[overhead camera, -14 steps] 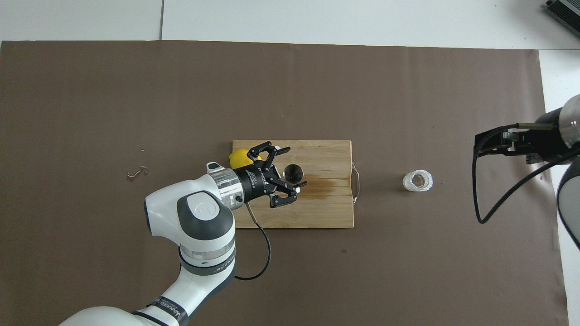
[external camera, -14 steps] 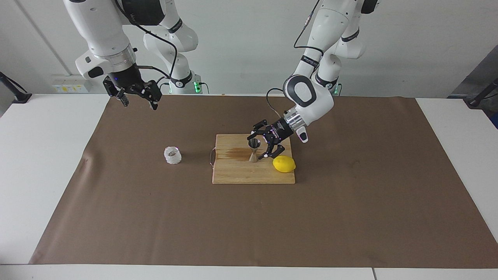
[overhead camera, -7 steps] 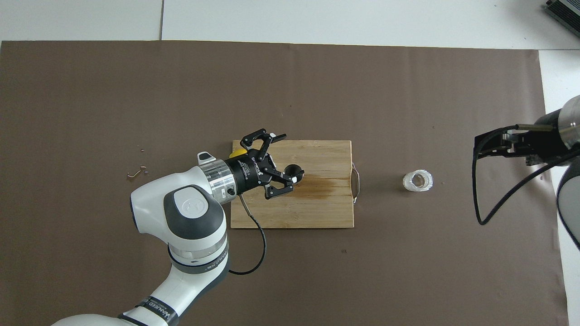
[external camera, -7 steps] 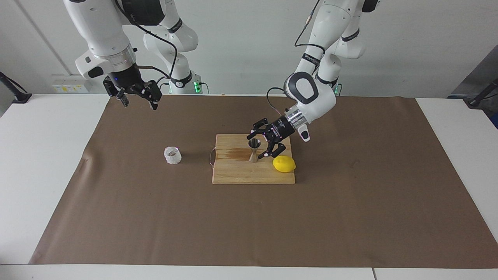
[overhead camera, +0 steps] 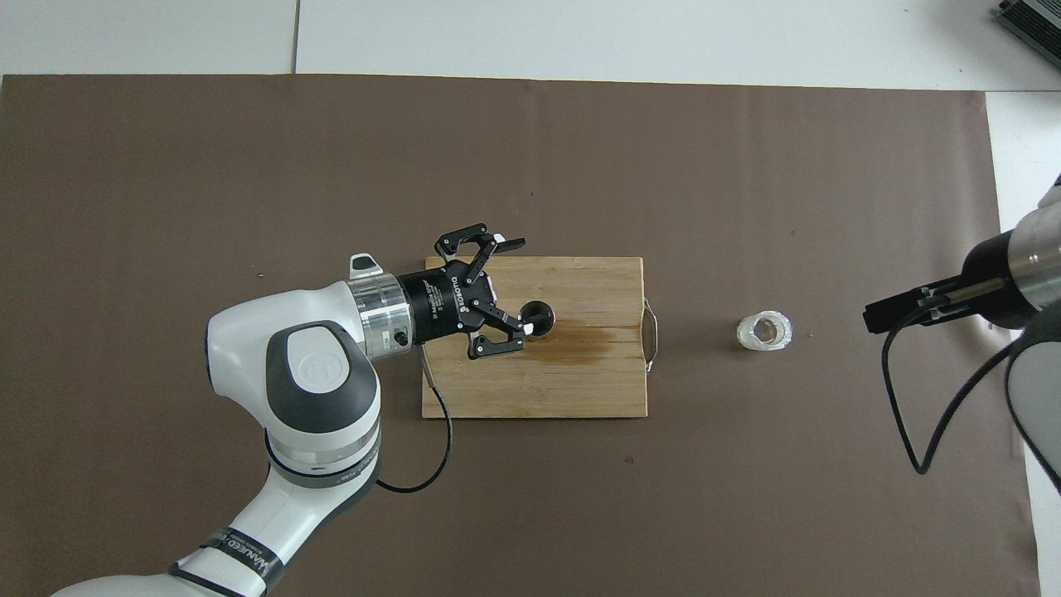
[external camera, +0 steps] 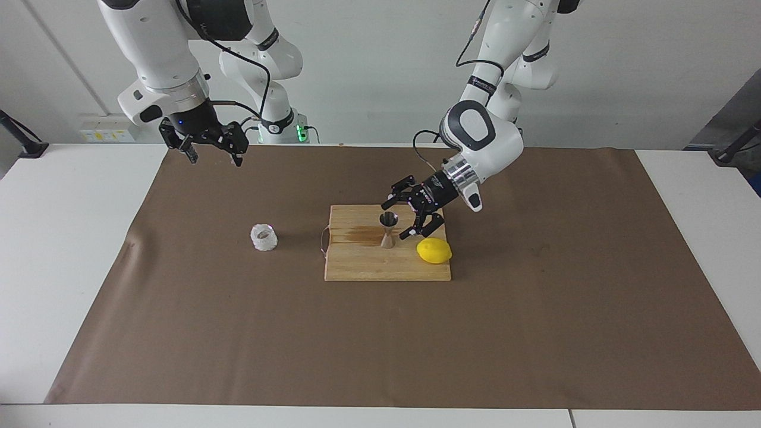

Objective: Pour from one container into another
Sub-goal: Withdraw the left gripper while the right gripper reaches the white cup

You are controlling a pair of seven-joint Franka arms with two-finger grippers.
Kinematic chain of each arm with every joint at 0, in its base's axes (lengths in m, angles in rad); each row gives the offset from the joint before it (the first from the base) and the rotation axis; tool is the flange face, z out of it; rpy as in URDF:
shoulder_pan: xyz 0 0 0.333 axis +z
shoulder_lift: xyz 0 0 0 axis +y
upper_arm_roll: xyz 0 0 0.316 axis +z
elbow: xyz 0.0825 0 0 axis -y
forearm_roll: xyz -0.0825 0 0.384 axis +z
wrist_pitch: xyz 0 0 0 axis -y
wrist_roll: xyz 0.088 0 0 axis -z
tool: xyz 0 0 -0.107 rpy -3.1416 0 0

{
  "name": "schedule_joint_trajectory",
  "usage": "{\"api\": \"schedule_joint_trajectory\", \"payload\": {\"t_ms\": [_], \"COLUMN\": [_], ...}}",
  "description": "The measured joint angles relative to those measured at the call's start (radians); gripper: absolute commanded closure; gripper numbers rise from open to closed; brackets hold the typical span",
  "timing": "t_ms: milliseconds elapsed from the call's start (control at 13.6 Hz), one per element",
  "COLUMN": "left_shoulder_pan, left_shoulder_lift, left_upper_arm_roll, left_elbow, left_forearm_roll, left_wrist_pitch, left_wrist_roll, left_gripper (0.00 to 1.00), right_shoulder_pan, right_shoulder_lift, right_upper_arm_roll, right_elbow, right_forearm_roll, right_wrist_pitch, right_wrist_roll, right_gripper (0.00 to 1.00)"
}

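The whitish crinkled cup (external camera: pixel 264 238) (overhead camera: pixel 764 331) stands upright on the brown mat, toward the right arm's end. On the wooden cutting board (external camera: pixel 368 268) (overhead camera: pixel 580 390) the steel jigger (external camera: pixel 387 229) (overhead camera: pixel 539 316) stands upright. My left gripper (external camera: pixel 399 219) (overhead camera: pixel 519 287) hovers open just beside the jigger, on the side toward the left arm's end, with nothing between its fingers. High over the mat, farther toward the right arm's end, my right gripper (external camera: pixel 214 160) (overhead camera: pixel 880 315) hangs open and empty, well away from the cup.
A yellow lemon (external camera: pixel 434 250) lies on the board's corner, under the left gripper in the overhead view. A dark wet stain (external camera: pixel 357 235) marks the board beside the jigger. The brown mat (external camera: pixel 535 327) covers most of the white table.
The left gripper has risen from around the jigger, still open. The right gripper has shifted slightly. The jigger and cup stayed put.
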Motion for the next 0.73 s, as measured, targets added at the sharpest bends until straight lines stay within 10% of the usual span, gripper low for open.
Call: {"api": "schedule_joint_trajectory", "payload": {"t_ms": [733], "left_shoulder_pan": [0.16], "left_shoulder_lift": [0.008], "left_upper_arm_roll": [0.005], "left_elbow": [0.113], "left_forearm_roll": [0.498], "left_wrist_pitch": [-0.366], "left_wrist_roll": [-0.253], "left_gripper": [0.0], "right_shoulder_pan": [-0.096], "right_shoulder_lift": [-0.08], "right_upper_arm_roll": [-0.002], "right_elbow": [-0.29], "right_forearm_roll": [0.153], "right_wrist_pitch": [0.326], "right_wrist_roll": [-0.764], "right_gripper": [0.0]}}
